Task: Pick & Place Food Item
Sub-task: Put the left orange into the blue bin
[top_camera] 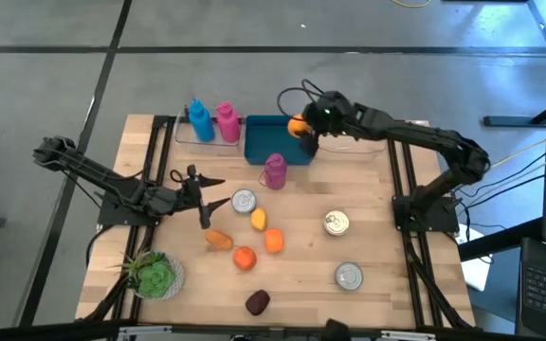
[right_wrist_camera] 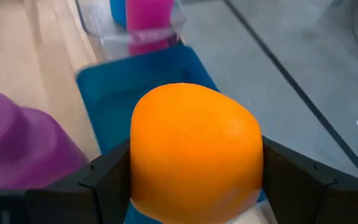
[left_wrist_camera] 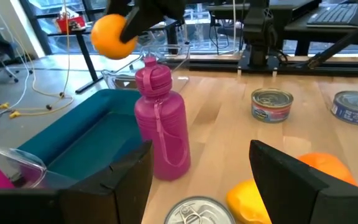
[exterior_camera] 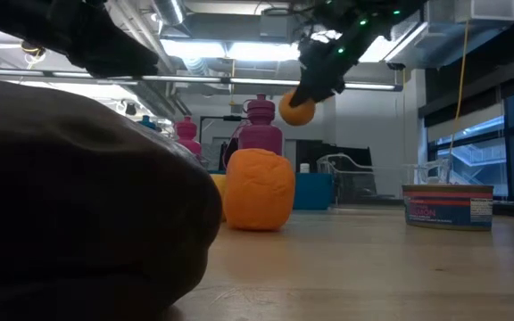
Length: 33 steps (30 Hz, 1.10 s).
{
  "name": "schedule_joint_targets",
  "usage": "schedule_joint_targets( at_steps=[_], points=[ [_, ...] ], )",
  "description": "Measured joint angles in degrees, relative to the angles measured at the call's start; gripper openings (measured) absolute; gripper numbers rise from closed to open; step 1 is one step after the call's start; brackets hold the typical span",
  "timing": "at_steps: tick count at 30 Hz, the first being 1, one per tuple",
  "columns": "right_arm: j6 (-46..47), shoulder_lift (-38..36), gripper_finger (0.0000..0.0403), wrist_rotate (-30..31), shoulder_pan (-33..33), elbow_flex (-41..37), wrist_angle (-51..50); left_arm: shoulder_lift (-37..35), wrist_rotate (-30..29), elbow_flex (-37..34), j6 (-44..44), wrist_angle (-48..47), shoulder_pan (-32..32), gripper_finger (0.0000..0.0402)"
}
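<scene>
Table [top_camera: 368,265]: loose food lies mid-surface. Blue bin [top_camera: 265,150] sits at twelve o'clock, evidently the drop point. Right hand [top_camera: 303,126] pinches an orange [top_camera: 297,125] above it. Left hand [top_camera: 200,194], spread, waits at nine o'clock.

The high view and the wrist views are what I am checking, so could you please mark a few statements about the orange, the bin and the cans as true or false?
1. The right gripper holds an orange in its jaws. True.
2. The orange already lies on the floor of the blue bin. False: it hangs in the air above the bin, held.
3. The left gripper is shut on the purple bottle. False: its jaws are open and empty, short of the bottle.
4. Three cans stand on the table. True.
5. The blue and pink bottles stand in the blue bin. False: they stand in a clear tray beside it.
</scene>
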Motion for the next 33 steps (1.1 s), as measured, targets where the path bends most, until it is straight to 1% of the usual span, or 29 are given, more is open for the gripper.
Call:
schedule_joint_targets(
  at_steps=[6, 10, 12, 14, 22, 33],
  points=[
    [-5.06, 7.54, 0.0288, 0.13, -2.23, 8.32, -8.67, 0.62, 0.65, 0.00, 0.01, -0.11, 0.02, 0.0253],
    [-8.22, 11.28, 0.0288, -0.13, -3.18, 11.76, -11.68, 0.90, 0.67, 0.00, 0.04, -0.17, 0.02, 0.0253],
    [-9.77, 12.72, 0.0288, -1.80, -3.47, 12.95, -12.35, 0.92, 0.67, 0.00, 0.03, -0.19, 0.02, 0.0253],
    [-10.61, 13.90, 0.0288, -3.32, -3.53, 13.78, -12.52, 0.92, 0.65, 0.00, 0.06, -0.19, 0.02, 0.0253],
    [-13.60, 17.14, 0.0288, -4.36, -3.53, 14.45, -12.92, 0.92, 0.67, 0.00, 0.19, -0.19, 0.02, 0.0253],
    [-14.79, 21.66, 0.0288, -4.37, -3.31, 14.45, -15.59, 0.97, 0.69, 0.00, -0.01, -0.21, 0.02, 0.0253]
  ],
)
